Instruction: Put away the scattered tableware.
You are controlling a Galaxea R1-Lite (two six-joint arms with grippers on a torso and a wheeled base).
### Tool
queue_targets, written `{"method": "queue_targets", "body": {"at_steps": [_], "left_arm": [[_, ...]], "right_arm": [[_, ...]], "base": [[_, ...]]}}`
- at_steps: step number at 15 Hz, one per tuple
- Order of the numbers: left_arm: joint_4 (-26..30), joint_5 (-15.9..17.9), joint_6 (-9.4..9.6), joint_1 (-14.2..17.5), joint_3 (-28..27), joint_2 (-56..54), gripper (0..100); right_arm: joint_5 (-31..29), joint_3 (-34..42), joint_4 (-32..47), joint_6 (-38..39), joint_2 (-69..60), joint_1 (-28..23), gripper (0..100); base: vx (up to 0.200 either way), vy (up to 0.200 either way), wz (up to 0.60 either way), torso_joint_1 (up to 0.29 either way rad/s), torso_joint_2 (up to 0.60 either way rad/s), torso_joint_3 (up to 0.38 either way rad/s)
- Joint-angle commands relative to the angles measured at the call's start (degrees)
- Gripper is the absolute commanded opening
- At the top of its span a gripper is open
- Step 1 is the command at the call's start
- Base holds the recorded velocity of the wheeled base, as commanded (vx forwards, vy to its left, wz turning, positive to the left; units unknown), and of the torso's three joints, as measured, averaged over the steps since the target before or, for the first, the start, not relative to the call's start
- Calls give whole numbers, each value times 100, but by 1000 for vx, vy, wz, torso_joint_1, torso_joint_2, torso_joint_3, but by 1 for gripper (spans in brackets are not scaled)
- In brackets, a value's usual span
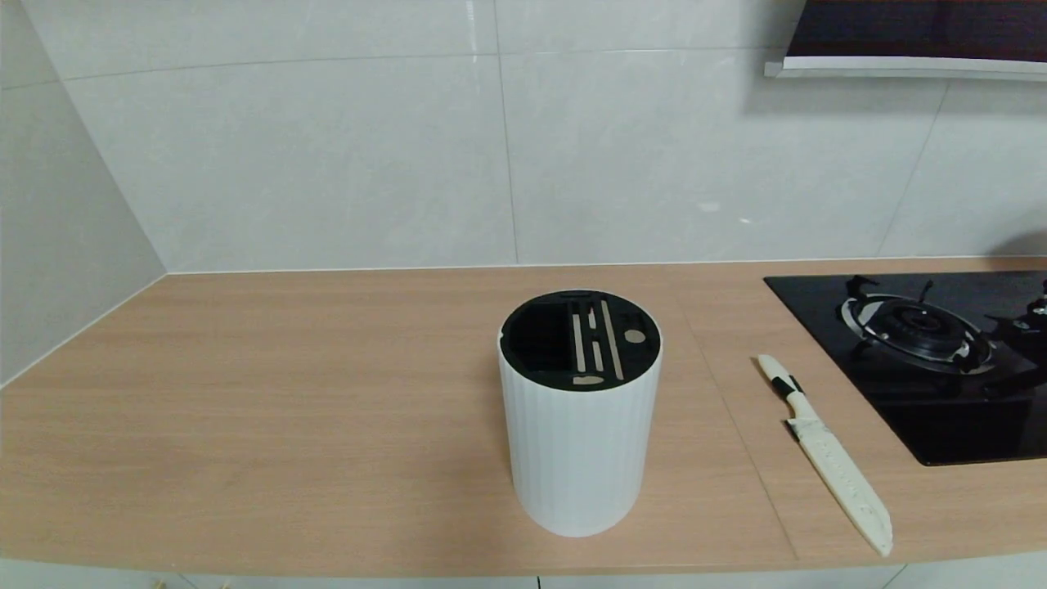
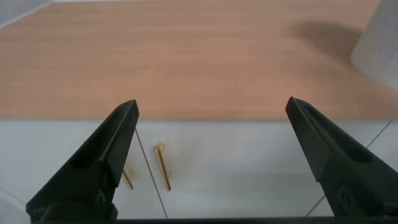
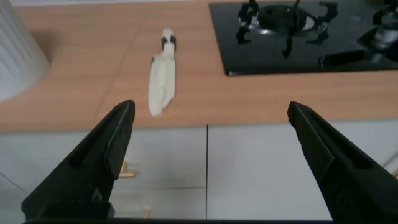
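Your left tool (image 2: pixel 211 104) and right tool (image 3: pixel 210 106) sit released; a slim cream knife (image 1: pixel 834 470) lies near the ribbed white cylindrical holder (image 1: pixel 581 442) on the wood-grain worktop (image 1: pixel 286 393).

Black glass hob (image 1: pixel 949 409) with a round burner (image 1: pixel 916 323) under a dark pan stand. Stretching left from the hob, a pale wooden worktop (image 1: pixel 286 393). Above the hob, the edge of a hood (image 1: pixel 916 33). Behind it, grey tiled wall (image 1: pixel 327 164). Lower, left of the hob, white cupboard doors (image 2: pixel 249 168) with slim gold handles (image 2: pixel 163 167).
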State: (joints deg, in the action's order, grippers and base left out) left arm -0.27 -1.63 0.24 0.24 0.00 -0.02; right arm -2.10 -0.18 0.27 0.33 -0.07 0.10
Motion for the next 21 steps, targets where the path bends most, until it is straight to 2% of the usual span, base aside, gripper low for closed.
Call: {"method": "queue_targets", "body": {"at_steps": [1, 12, 21], "left_arm": [[0, -4, 2, 2, 0, 2, 100], [0, -4, 2, 2, 0, 2, 100], [0, -4, -7, 2, 0, 2, 100]], "right_arm": [[-1, 1, 0, 2, 7, -1, 100], [8, 1, 0, -7, 7, -1, 100], [-36, -61, -62, -174, 7, -1, 100]], "base": [[0, 0, 0, 261, -544, -300], [0, 0, 0, 244, -520, -275], [0, 0, 0, 9, -21, -11]]}}
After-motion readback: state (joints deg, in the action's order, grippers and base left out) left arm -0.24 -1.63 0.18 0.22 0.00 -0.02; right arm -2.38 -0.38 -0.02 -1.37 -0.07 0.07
